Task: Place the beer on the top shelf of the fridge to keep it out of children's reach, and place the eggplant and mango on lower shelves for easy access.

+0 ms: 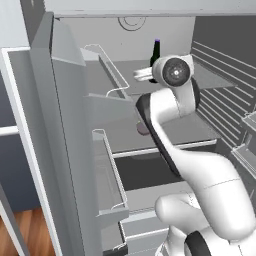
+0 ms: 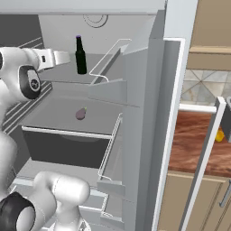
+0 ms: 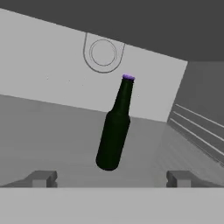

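Note:
The beer (image 3: pixel 114 131), a dark bottle with a purple cap, stands upright on the top shelf (image 3: pixel 48 131) of the fridge (image 2: pixel 149 90). My gripper (image 3: pixel 111 179) is open just short of the bottle, with nothing between its fingertips (image 3: pixel 41 178). From the right base view, the gripper (image 2: pixel 66 57) hovers left of the beer (image 2: pixel 80 56) above the top shelf (image 2: pixel 58 77). The eggplant (image 2: pixel 80 113) lies on a lower shelf (image 2: pixel 49 119); the arm half covers the eggplant (image 1: pixel 142 129) in the left base view. The mango (image 2: pixel 219 135) rests on the wooden counter outside, partly behind the door edge.
Wire-railed door bins (image 2: pixel 113 149) line the open door on the right, and another door (image 1: pixel 65 140) stands open on the left. A dark drawer (image 2: pixel 63 146) sits under the lower shelf. Ribbed side walls (image 1: pixel 225 75) close in the fridge interior.

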### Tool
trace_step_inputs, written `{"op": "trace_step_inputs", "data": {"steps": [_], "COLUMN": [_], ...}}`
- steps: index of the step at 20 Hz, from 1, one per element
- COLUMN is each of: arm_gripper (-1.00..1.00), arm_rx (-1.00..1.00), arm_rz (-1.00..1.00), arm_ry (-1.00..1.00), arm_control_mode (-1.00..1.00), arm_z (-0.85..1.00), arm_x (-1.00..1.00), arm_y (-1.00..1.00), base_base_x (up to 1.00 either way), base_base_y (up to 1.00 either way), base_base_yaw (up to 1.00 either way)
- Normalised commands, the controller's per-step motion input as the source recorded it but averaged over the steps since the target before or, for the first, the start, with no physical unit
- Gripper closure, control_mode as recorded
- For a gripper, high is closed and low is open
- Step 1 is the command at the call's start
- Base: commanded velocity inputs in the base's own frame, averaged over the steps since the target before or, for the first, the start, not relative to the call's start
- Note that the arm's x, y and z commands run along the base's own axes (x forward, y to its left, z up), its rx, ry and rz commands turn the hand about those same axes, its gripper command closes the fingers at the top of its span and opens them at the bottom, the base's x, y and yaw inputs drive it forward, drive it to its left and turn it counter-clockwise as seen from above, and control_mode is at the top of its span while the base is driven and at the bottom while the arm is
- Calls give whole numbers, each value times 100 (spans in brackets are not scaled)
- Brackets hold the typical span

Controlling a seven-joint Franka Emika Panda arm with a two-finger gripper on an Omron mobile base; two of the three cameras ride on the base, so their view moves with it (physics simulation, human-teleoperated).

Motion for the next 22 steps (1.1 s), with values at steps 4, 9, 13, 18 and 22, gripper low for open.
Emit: {"op": "trace_step_inputs", "data": {"steps": [4,9,13,18,22], "arm_gripper": [-100,-100,-100,-100,-100], "arm_rx": [0,0,6,0,0], "arm_rz": [8,11,3,0,0], "arm_ry": [29,28,12,0,2], "arm_control_mode": [-100,-100,-100,-100,-100], "arm_z": [-49,-60,-28,-16,-3], "arm_x": [-100,-99,-72,-58,-49], "arm_y": [-30,-1,0,0,0], "base_base_x": [0,0,0,0,0], "base_base_y": [0,0,0,0,0], "base_base_yaw": [0,0,0,0,0]}}
